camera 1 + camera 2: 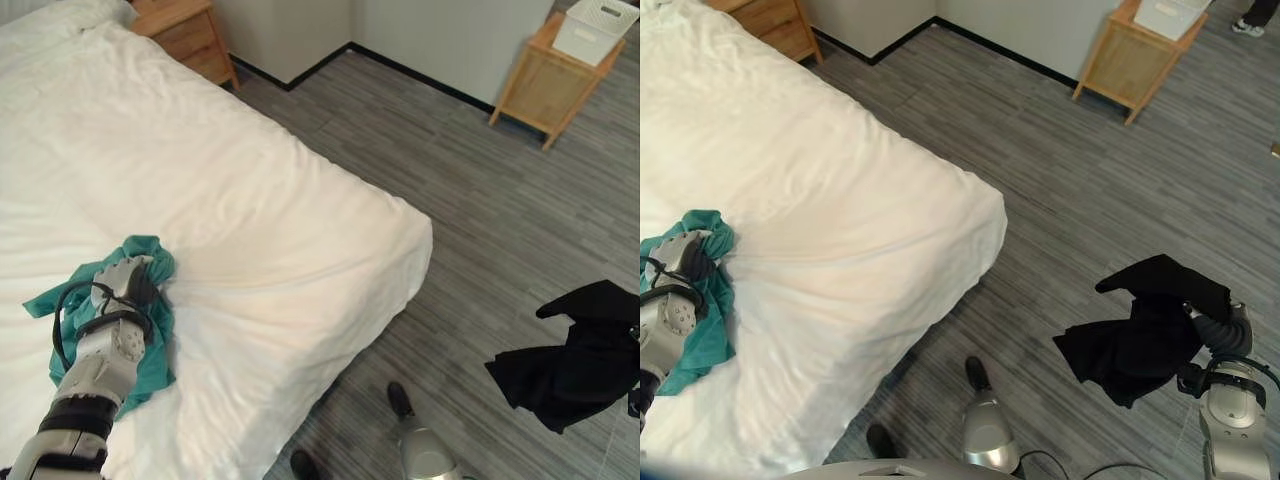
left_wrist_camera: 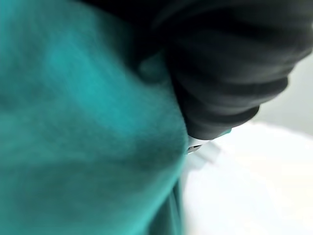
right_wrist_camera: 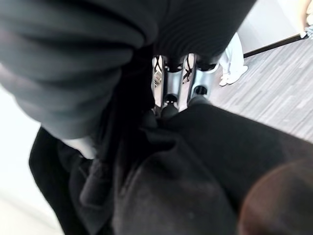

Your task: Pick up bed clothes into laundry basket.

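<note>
A teal garment (image 1: pixel 148 330) lay on the bed (image 1: pixel 250 200), gripped in the left hand (image 1: pixel 128 285). A black garment (image 1: pixel 1145 335) was held clenched in the right hand (image 1: pixel 1225 330) above the floor (image 1: pixel 1060 170).

We see a teal garment (image 1: pixel 150 300) on the white bed (image 1: pixel 250 200), a black garment (image 1: pixel 1140 335) over grey striped plank flooring (image 1: pixel 470 190), light wooden side tables (image 1: pixel 548 80) and a white basket (image 1: pixel 596 30).

Grey plank floor (image 1: pixel 450 180), pale walls w/ black skirting (image 1: pixel 420 70), 2 wooden side tables (image 1: pixel 545 85), white-sheeted bed (image 1: pixel 200 200)
</note>
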### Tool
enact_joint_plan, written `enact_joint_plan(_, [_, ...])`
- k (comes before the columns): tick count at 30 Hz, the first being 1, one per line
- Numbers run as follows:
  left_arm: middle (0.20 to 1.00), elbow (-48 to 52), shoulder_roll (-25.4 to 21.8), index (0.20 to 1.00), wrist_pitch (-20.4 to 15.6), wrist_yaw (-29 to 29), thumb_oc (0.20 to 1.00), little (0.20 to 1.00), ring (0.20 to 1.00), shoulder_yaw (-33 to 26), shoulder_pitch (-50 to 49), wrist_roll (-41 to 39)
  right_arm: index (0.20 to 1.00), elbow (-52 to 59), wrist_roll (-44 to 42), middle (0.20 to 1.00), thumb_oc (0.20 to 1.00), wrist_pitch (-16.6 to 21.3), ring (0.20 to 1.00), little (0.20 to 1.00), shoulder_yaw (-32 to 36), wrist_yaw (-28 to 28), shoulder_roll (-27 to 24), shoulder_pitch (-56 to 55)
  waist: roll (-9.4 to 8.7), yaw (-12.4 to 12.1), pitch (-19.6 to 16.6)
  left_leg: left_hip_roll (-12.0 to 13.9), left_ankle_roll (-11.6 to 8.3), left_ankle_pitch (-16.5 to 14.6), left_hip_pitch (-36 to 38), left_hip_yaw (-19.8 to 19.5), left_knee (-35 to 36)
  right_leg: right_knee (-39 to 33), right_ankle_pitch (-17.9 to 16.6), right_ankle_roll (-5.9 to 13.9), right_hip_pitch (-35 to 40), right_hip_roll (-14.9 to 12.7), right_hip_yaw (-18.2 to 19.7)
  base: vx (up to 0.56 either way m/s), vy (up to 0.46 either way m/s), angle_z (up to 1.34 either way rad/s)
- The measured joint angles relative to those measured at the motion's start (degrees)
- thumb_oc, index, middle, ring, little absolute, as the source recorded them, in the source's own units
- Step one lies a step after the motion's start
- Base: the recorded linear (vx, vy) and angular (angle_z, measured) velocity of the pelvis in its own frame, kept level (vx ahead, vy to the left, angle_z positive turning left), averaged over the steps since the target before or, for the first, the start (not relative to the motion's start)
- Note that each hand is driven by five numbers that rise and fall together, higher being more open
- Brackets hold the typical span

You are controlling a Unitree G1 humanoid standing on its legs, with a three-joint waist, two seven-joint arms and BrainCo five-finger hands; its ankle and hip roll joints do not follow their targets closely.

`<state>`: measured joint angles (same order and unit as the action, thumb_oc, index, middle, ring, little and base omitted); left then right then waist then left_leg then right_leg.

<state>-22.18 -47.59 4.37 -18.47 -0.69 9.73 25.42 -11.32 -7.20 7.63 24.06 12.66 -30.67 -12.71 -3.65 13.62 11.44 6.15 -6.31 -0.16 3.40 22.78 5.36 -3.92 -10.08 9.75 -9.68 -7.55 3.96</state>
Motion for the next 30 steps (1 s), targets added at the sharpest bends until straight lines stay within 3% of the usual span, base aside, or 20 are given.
enact_joint_plan(2, [0.200, 6.4, 1.0, 0.200, 0.1, -1.2, 0.200, 0.200, 0.200, -5.2, -3.6, -2.3, 0.200, -2.0, 0.9, 0.200, 0.200, -0.4, 0.200, 0.200, -1.7, 0.8, 1.4, 5.0, -0.09, -4.0, 0.6, 2.0, -0.08, -0.5, 1.7, 6.1, 0.0, -0.6, -7.8, 0.62, -2.9, 3.3, -15.4, -0.01, -0.059, -1.35])
enact_joint_plan(3, [0.200, 9.6, 2.5, 0.200, -0.2, -2.0, 0.200, 0.200, 0.200, -7.1, -3.7, -3.1, 0.200, -2.1, 1.9, 0.200, 0.200, 0.0, 0.200, 0.200, -2.0, 1.1, 2.9, 7.9, 0.69, -6.5, 1.4, 3.6, 0.34, -0.8, 3.3, 9.2, 0.2, -0.6, -1.5, 1.24, -1.7, 2.1, -26.2, -0.02, -0.058, -1.14])
enact_joint_plan(4, [0.200, 12.6, 4.9, 0.200, -1.2, -3.3, 0.200, 0.200, 0.200, -7.9, -3.6, -3.9, 0.200, -2.5, 2.3, 0.200, 0.200, 0.0, 0.200, 0.200, -2.1, 1.3, 3.0, 8.1, 0.63, -6.3, 1.4, 3.6, 0.35, -0.8, 4.3, 9.5, 0.0, 3.4, 3.4, -5.24, -0.9, 0.4, -31.0, 0.00, -0.076, -0.55])
enact_joint_plan(5, [0.200, 18.3, 6.9, 0.200, -4.0, -5.1, 0.200, 0.200, 0.200, -7.6, -3.6, -4.5, 0.200, -2.5, 2.8, 0.200, 0.200, -0.1, 0.200, 0.200, -2.4, 1.2, 2.8, 7.8, 0.44, -6.8, 1.1, 2.5, 0.01, -1.6, 6.8, 9.7, 0.0, 10.4, 4.7, -6.29, 1.6, -3.2, -34.4, 0.02, -0.090, -0.15])
enact_joint_plan(6, [0.200, 21.2, 6.8, 0.200, -4.8, -5.7, 0.200, 0.200, 0.200, -8.0, -3.5, -4.4, 0.200, -2.3, 2.9, 0.200, 0.200, -0.1, 0.200, 0.200, -2.7, 1.2, 2.9, 8.1, 0.00, -7.2, 0.8, 2.5, -0.53, -1.9, 7.9, 10.6, -0.1, 10.6, 6.7, -5.93, 2.3, -3.4, -33.6, 0.02, -0.080, -0.39])
enact_joint_plan(8, [0.200, 26.4, 7.0, 0.200, -7.5, -7.2, 0.200, 0.200, 0.200, -8.7, -2.7, -4.2, 0.200, -1.6, 2.9, 0.200, 0.200, 0.1, 0.200, 0.200, -3.4, 1.3, 2.7, 9.8, 1.05, -7.6, 0.0, 2.4, -0.91, -2.4, 8.8, 11.8, 0.0, 9.0, 5.4, -6.37, 2.6, -1.9, -31.3, 0.01, -0.088, -0.58])
enact_joint_plan(10, [0.200, 27.5, 6.9, 0.200, -9.3, -7.7, 0.200, 0.200, 0.200, -8.7, -0.6, -3.8, 0.200, -0.6, 2.9, 0.200, 0.200, 0.1, 0.200, 0.200, -3.6, 1.5, 2.0, 10.9, 3.57, -7.5, -0.5, 2.3, -0.93, -2.4, 9.0, 13.2, -0.1, 5.9, 3.3, -7.43, 2.6, -0.5, -29.7, 0.00, -0.167, -0.64])
enact_joint_plan(13, [0.200, 27.5, 6.9, 0.200, -9.3, -7.8, 0.200, 0.200, 0.200, -8.9, 2.0, -1.8, 0.200, -0.8, 5.0, 0.200, 0.200, -1.3, 0.200, 0.200, -4.1, 1.7, 1.6, 7.5, 7.93, -6.3, -2.4, 3.9, -1.26, -2.7, 10.7, 14.2, -3.7, 3.6, 4.0, -8.08, 5.1, 1.3, -28.2, 0.05, -0.283, -0.46])
enact_joint_plan(16, [0.200, 27.3, 6.9, 0.200, -9.4, -8.1, 0.200, 0.200, 0.200, -9.0, 1.9, -2.2, 0.200, -0.8, 4.9, 0.200, 0.200, -1.5, 0.200, 0.200, -4.1, 1.8, 0.7, 6.4, 9.70, -6.6, -4.2, 5.2, -1.26, -2.7, 11.1, 14.7, -6.7, 2.8, 6.1, -8.10, 6.2, 1.1, -30.0, 0.04, -0.294, -0.44])
enact_joint_plan(18, [0.200, 26.8, 8.0, 0.200, -10.2, -8.1, 0.200, 0.200, 0.200, -8.7, 2.2, -3.1, 0.200, -0.8, 4.9, 0.200, 0.200, -1.5, 0.200, 0.200, -4.4, 1.7, -0.2, 6.5, 10.12, -6.9, -4.7, 6.2, -1.15, -2.7, 10.6, 15.2, -10.9, 3.0, 5.7, -9.36, 6.3, 1.9, -27.9, 0.04, -0.295, -0.57])
enact_joint_plan(20, [0.200, 26.4, 9.5, 0.200, -11.0, -8.1, 0.200, 0.200, 0.200, -8.3, 2.2, -5.7, 0.200, -0.7, 4.9, 0.200, 0.200, -1.5, 0.200, 0.200, -4.8, 1.7, -0.8, 6.6, 9.24, -7.5, -4.6, 6.9, -1.84, -3.6, 10.0, 15.5, -13.3, 2.0, 5.4, -9.93, 6.7, 2.1, -24.9, 0.07, -0.330, -0.53])
enact_joint_plan(21, [0.200, 26.4, 11.6, 0.200, -11.2, -8.2, 0.200, 0.200, 0.200, -8.1, 2.3, -8.6, 0.200, -0.5, 5.0, 0.200, 0.200, -1.6, 0.200, 0.200, -5.0, 1.7, -1.9, 7.0, 10.41, -7.1, -5.1, 5.3, -1.59, -1.2, 10.8, 14.1, -9.4, 3.0, 5.8, -9.98, 6.0, 2.8, -24.5, 0.11, -0.360, -0.67])
enact_joint_plan(22, [0.200, 26.2, 15.1, 0.200, -11.5, -8.0, 0.200, 0.200, 0.200, -7.8, 2.3, -11.8, 0.200, -0.2, 5.1, 0.200, 0.200, -1.7, 0.200, 0.200, -6.0, 1.7, -2.3, 8.4, 10.60, -6.8, -5.1, 6.0, -2.12, -1.1, 11.7, 16.4, -10.2, 4.8, 8.5, -8.65, 4.7, 2.9, -25.5, 0.17, -0.474, -0.70])
enact_joint_plan(24, [0.200, 25.6, 16.9, 0.200, -11.9, -7.5, 0.200, 0.200, 0.200, -6.6, 2.0, -15.5, 0.200, 0.0, 5.6, 0.200, 0.200, -1.8, 0.200, 0.200, -7.9, 1.2, -2.1, 9.2, 9.85, -7.6, -5.0, 8.4, -2.32, -1.0, 11.6, 16.1, -16.0, 8.1, 9.9, -10.53, 5.2, 2.7, -28.0, 0.14, -0.419, -0.92])
enact_joint_plan(25, [0.200, 25.6, 17.8, 0.200, -12.1, -7.3, 0.200, 0.200, 0.200, -6.4, 1.1, -17.7, 0.200, 0.0, 6.6, 0.200, 0.200, -1.9, 0.200, 0.200, -9.2, 1.0, -1.9, 9.7, 8.66, -8.7, -4.8, 9.8, -2.50, -1.0, 11.6, 14.5, -21.3, 14.4, 13.2, -12.07, 4.4, 2.6, -30.2, 0.10, -0.539, -1.66])
enact_joint_plan(26, [0.200, 25.4, 19.3, 0.200, -12.6, -7.1, 0.200, 0.200, 0.200, -5.5, -1.6, -21.3, 0.200, 1.8, 7.5, 0.200, 0.200, -1.9, 0.200, 0.200, -11.1, 0.7, -2.1, 9.8, 6.71, -10.1, -5.2, 13.6, -4.42, 3.0, 8.5, 11.9, -33.6, 13.6, 16.6, -14.95, 6.4, 4.3, -28.5, 0.10, -0.513, -1.55])
enact_joint_plan(27, [0.200, 25.5, 20.0, 0.200, -12.8, -6.9, 0.200, 0.200, 0.200, -4.8, -2.1, -23.4, 0.200, 3.6, 8.2, 0.200, 0.200, -2.0, 0.200, 0.200, -11.3, 0.9, -1.9, 9.7, 5.55, -10.2, -5.1, 15.0, -3.24, 7.3, 5.0, 7.5, -40.0, 11.9, 15.8, -16.28, 7.3, 5.0, -26.7, 0.14, -0.460, -1.45])
enact_joint_plan(28, [0.200, 25.8, 21.4, 0.200, -13.2, -6.6, 0.200, 0.200, 0.200, -4.0, -2.4, -25.7, 0.200, 5.9, 9.3, 0.200, 0.200, -2.1, 0.200, 0.200, -11.6, 1.1, -2.1, 10.4, 4.73, -10.5, -4.8, 15.9, -2.51, 9.8, 1.2, 3.5, -46.0, 10.1, 14.4, -16.02, 8.0, 5.5, -25.1, 0.22, -0.323, -0.93])
enact_joint_plan(29, [0.200, 26.2, 22.5, 0.200, -13.8, -5.3, 0.200, 0.200, 0.200, -1.8, -2.8, -29.3, 0.200, 7.5, 9.7, 0.200, 0.200, -1.6, 0.200, 0.200, -12.8, 1.7, -2.0, 12.9, 2.57, -8.9, -3.7, 14.7, -5.26, 6.5, -4.5, -1.4, -47.0, 7.5, 13.3, -15.70, 9.9, 6.1, -23.0, 0.31, -0.399, -0.91])
enact_joint_plan(30, [0.200, 26.9, 24.6, 0.200, -13.8, -4.8, 0.200, 0.200, 0.200, -0.6, -3.2, -30.6, 0.200, 8.2, 10.1, 0.200, 0.200, -1.9, 0.200, 0.200, -13.2, 1.9, -2.1, 13.5, 1.73, -9.2, -3.2, 12.3, -4.06, 4.8, -7.4, -4.8, -46.3, 6.7, 13.6, -16.35, 10.5, 6.4, -20.9, 0.29, -0.300, -0.92])
